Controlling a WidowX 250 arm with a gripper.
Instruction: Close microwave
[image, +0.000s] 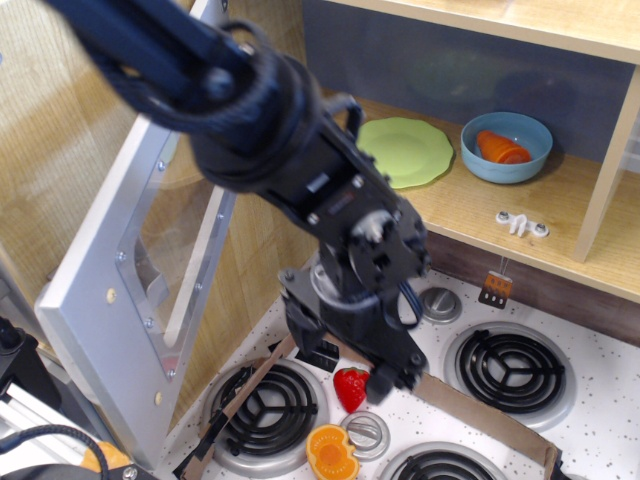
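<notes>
Observation.image shows the microwave (140, 270) door swung wide open at the left, standing on edge, long axis running from the near-left bottom corner up toward the far hinge by the shelf; its window faces right toward the arm; the light-wood compartment holds a green plate (405, 150) and a blue bowl (506, 146); the gripper (340, 368) hangs low over the worktop (600, 430), fingers apart, holding nothing, just beside a strawberry (349, 388) and an orange slice (333, 451).
</notes>
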